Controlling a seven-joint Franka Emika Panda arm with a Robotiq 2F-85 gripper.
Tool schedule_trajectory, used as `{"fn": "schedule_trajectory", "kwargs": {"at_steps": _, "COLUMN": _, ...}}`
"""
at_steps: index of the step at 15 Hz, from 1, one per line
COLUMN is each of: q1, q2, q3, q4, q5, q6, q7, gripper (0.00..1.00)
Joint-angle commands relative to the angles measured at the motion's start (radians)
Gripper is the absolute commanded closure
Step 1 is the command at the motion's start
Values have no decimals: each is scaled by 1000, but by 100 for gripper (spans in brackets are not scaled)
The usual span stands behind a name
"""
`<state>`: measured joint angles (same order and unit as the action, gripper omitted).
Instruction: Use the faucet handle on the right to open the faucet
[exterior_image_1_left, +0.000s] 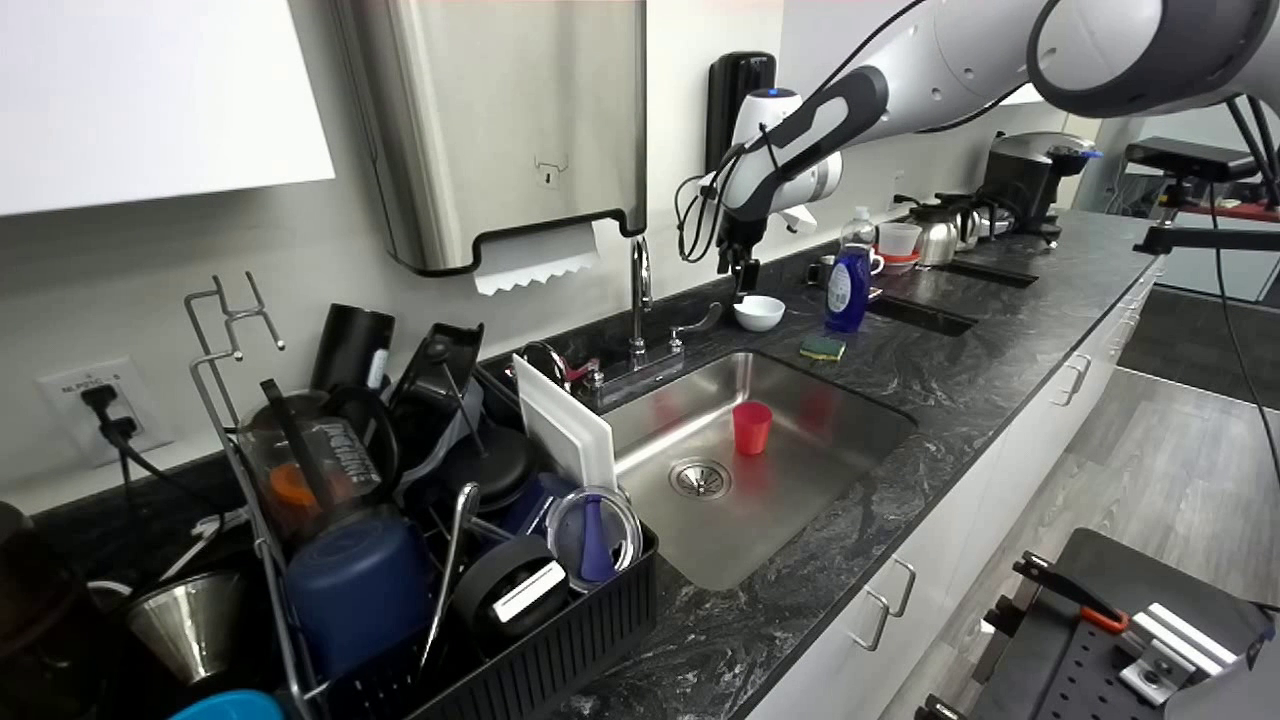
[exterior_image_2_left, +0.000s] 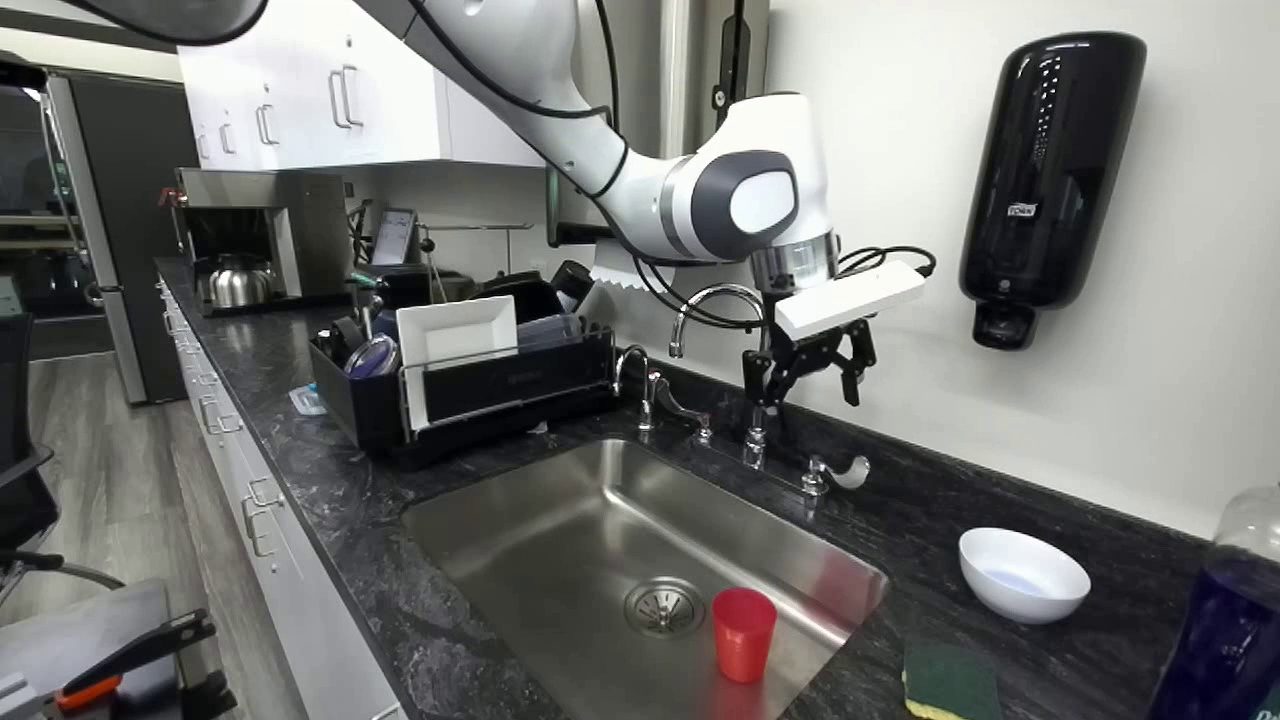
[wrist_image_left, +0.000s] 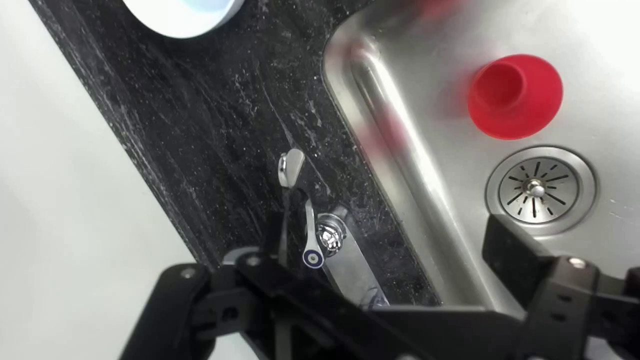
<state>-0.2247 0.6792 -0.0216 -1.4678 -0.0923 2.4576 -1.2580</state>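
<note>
While the gripper hangs near the faucet handle, pointing down, jaws spread wide.

Faucet: polished metal, mirror-glossy. Faucet handle: same finish. Sink: brushed metal, satin sheen (cup, smooth plastic by look, reflects softly in it). Desk: veined, stone-look, low sheen. Fingers: matt. Soap dispenser: glossy plastic.

The black dispenser bears "TORK", the wall outlet lettering that begins "NLP".
</note>
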Motion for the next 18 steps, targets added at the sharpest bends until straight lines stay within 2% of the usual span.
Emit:
{"fn": "schedule_trajectory", "kwargs": {"at_steps": 1, "q1": -17, "q2": 52, "q3": 32, "q4": 75, "q5": -1, "q6": -23, "q7": -45, "gripper": 0}}
{"fn": "schedule_trajectory", "kwargs": {"at_steps": 13, "q1": -16, "q2": 159, "q3": 13, "q4": 190, "q5": -15, "q6": -30, "q7": -4, "gripper": 0}}
{"fn": "schedule_trajectory", "kwargs": {"at_steps": 14, "q1": -22, "q2": 138, "q3": 22, "q4": 151, "q5": -7, "q6": -7, "q7": -8, "gripper": 0}}
{"fn": "schedule_trajectory", "kwargs": {"at_steps": 18, "q1": -22, "q2": 144, "q3": 21, "q4": 162, "q5": -7, "q6": -7, "q7": -7, "gripper": 0}}
